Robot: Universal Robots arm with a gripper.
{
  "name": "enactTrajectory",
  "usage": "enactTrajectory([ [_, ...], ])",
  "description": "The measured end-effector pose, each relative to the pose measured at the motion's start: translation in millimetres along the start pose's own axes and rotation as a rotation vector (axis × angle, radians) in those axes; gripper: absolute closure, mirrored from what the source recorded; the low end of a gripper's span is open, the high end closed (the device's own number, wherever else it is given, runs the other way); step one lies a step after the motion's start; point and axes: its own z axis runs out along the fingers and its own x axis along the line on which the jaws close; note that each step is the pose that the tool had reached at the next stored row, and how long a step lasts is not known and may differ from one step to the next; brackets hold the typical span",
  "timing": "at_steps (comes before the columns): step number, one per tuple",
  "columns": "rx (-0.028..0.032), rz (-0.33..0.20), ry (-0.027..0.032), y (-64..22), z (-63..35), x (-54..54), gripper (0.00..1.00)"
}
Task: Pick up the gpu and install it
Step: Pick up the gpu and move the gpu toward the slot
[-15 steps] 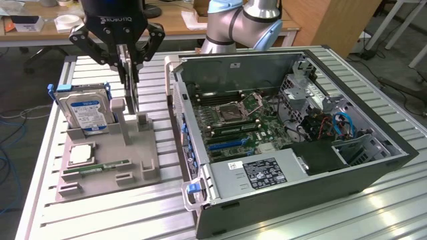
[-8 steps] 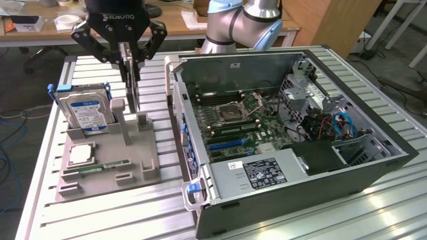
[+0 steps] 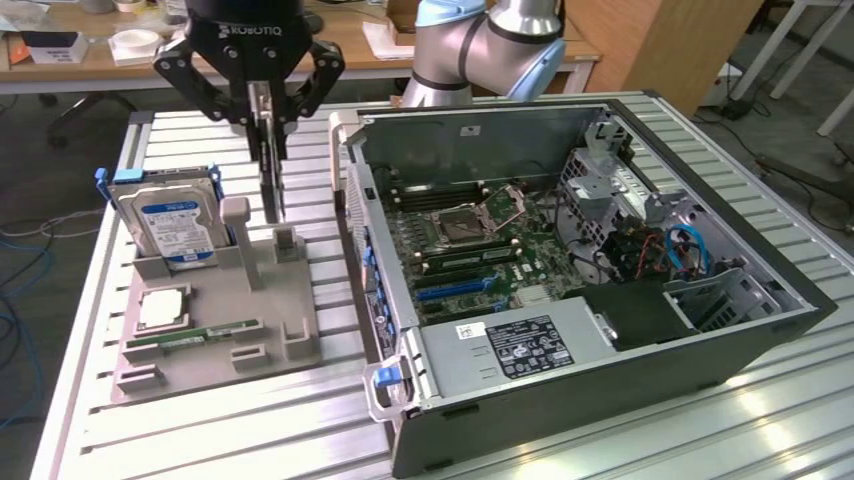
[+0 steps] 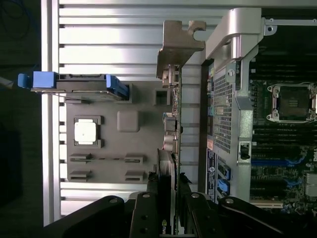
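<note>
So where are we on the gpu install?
Done: the gripper is shut on the gpu, holding it upright at the grey fixture, beside the open case. Whether its lower edge has cleared the fixture's slot, I can't tell. Left: the install itself. The gpu is outside the case, and the blue slot on the motherboard is bare.

Universal Robots arm, grey with pale blue joint caps, stands at the back of the exterior view. Its black Robotiq gripper points straight down with the outer linkages splayed. The fingers are drawn together, clamped on the upper edge of the gpu, which hangs vertically.
</note>
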Motion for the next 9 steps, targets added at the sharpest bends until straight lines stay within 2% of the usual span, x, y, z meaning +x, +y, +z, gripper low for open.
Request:
enactTrajectory([
  [3,0.0001,0.0,0.0111,0.1,-0.9,-3.1,0.74],
  [5,0.0001,0.001,0.0164,0.1,-1.2,-4.3,0.74],
  [9,0.0001,0.001,0.0168,0.1,-1.1,-4.3,0.74],
])
